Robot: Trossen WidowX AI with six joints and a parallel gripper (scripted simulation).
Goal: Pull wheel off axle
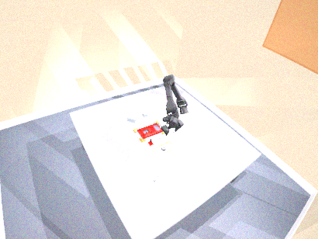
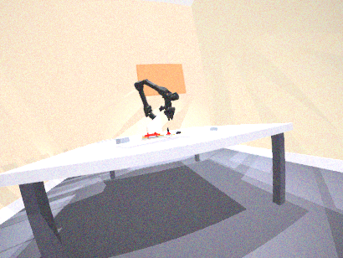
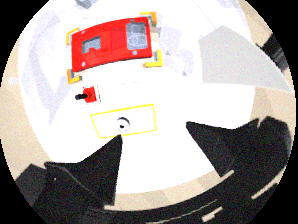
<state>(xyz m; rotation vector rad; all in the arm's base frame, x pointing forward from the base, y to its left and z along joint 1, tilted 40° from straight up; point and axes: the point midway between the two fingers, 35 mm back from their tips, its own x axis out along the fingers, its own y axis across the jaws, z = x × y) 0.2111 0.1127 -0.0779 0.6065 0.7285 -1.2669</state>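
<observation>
Red tray (image 3: 109, 43), orange wall panel (image 2: 161, 77)
</observation>
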